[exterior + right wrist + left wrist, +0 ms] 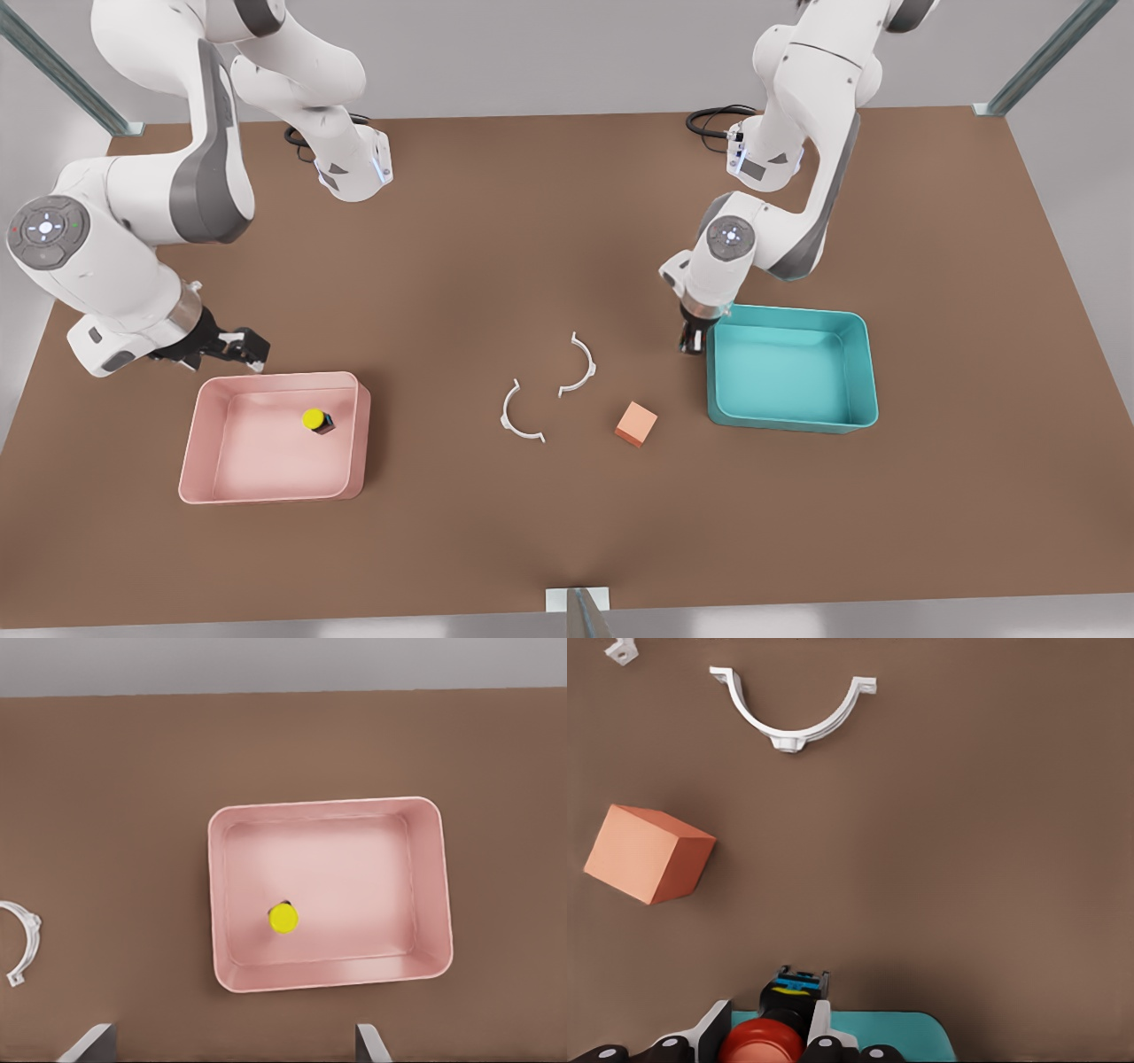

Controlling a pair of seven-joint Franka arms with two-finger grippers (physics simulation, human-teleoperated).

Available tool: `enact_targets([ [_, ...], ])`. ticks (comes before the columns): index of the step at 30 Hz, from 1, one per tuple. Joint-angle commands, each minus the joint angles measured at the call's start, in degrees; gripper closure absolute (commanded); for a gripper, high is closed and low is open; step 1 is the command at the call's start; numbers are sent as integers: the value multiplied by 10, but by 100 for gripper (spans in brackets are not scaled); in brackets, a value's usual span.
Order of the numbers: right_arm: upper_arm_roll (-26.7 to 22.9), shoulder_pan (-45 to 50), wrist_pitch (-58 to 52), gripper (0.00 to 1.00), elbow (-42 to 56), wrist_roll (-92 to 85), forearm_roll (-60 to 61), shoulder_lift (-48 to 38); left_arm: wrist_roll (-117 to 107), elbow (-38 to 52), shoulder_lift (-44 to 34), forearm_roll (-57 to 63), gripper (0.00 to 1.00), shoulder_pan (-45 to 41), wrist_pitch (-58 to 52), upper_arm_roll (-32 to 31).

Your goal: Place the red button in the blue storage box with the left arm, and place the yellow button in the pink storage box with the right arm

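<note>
The left gripper (693, 341) clamps the red button (761, 1043) at the blue storage box's (791, 368) rim. The right gripper (241, 347), fingers spread and empty, hangs beside the pink storage box (271, 438), where the yellow button (315, 420) sits.

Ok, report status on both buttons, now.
Left gripper shut on red button, at blue storage box rim. Right gripper open, beside pink storage box; yellow button inside. Nothing blocking.

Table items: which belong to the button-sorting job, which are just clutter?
Job:
red button, held in left gripper
blue storage box
yellow button, inside pink storage box
right gripper, open

Clutter:
orange cube
two white half-ring clips
</note>
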Motion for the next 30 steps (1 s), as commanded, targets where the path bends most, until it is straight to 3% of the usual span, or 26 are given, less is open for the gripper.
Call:
enact_targets([
  [1,8,3,-51,0,1,-31,3,-1,11,9,-13,-3,52,2,-115,7],
  [5,21,2,-48,0,1,-36,2,-7,105,9,-29,-4,52,85,-146,13],
  [9,21,-1,-48,0,1,-37,3,-6,194,36,2,-3,49,151,-143,13],
  [10,21,-1,-48,0,1,-37,3,-6,192,39,8,-3,0,149,-144,13],
  [15,21,1,-34,0,0,-32,1,-2,29,45,-1,-5,0,153,-149,15],
  [17,21,-3,-35,0,-2,-31,0,-1,-240,129,-1,-47,0,160,-270,22],
  [20,21,-3,-34,0,-2,-31,1,1,-599,216,-5,-61,0,160,-280,22],
  [23,20,-2,-35,0,1,-37,0,0,-687,303,-7,-59,0,160,-282,43],
  [24,20,-1,-36,0,2,-36,0,-1,-688,340,-15,-58,0,164,-336,43],
  [25,20,-2,-36,0,2,-36,1,-1,-712,339,-44,-55,0,239,-362,-26],
  [26,20,-2,-36,0,2,-36,1,-1,-751,341,-46,-48,0,257,-387,-47],
  [30,17,-6,-15,0,0,-30,-1,11,-793,341,-54,-43,0,252,-409,-47],
])
